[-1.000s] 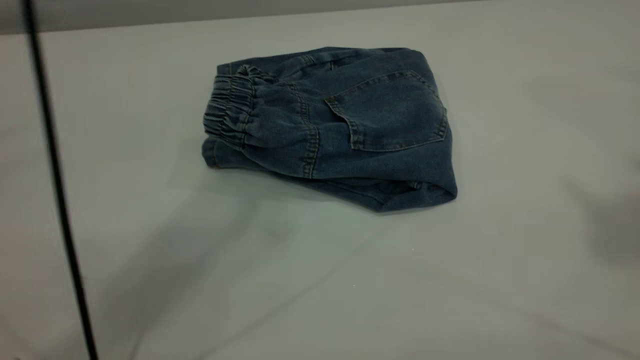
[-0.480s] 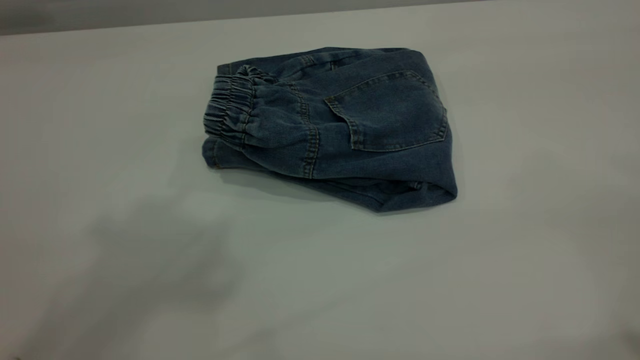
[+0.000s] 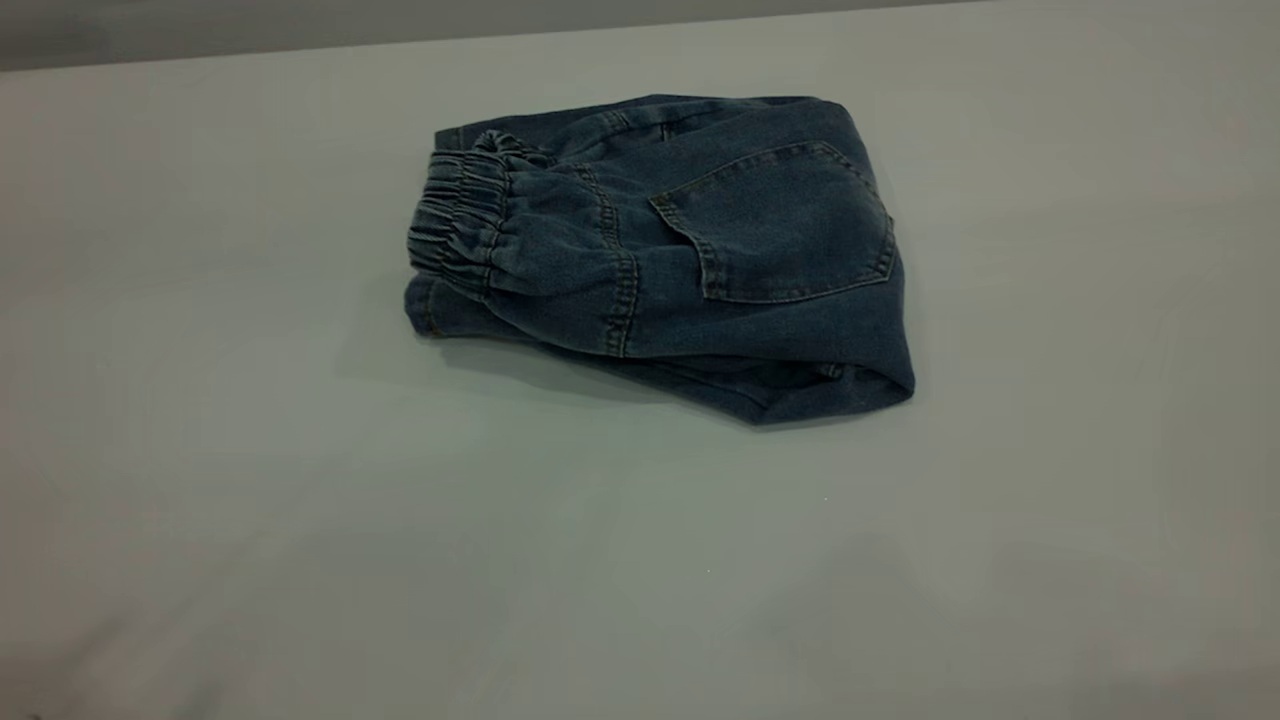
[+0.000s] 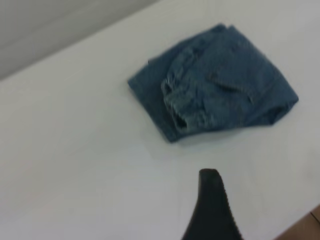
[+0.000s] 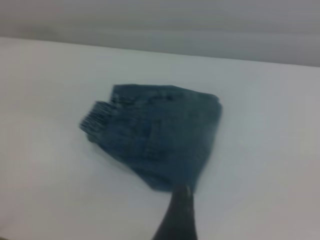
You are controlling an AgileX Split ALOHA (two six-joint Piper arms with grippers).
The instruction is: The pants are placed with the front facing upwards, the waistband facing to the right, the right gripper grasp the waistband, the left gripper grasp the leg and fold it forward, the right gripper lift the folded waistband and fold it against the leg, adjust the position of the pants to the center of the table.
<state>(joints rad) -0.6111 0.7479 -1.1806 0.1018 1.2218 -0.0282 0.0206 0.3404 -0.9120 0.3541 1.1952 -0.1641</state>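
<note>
The pants (image 3: 680,260) lie folded into a compact bundle on the table (image 3: 300,550), a patch back pocket facing up. The ruffled waistband (image 3: 455,225) sits on top at the bundle's left end. Neither gripper appears in the exterior view. In the left wrist view a black part of my left gripper (image 4: 212,210) hangs over bare table, well apart from the pants (image 4: 220,80) and waistband (image 4: 182,107). In the right wrist view my right gripper (image 5: 177,215) shows as a dark tip just short of the pants (image 5: 160,135), near the end away from the waistband (image 5: 95,120).
The table's far edge (image 3: 400,40) runs just behind the pants, with a grey wall beyond. A brown strip (image 4: 305,227) marks the table's near edge in the left wrist view. Wide bare tabletop lies in front of and beside the bundle.
A thin black line at the exterior view's left edge has gone. The soft shadows on the front of the table have shifted. The pants have not moved.
</note>
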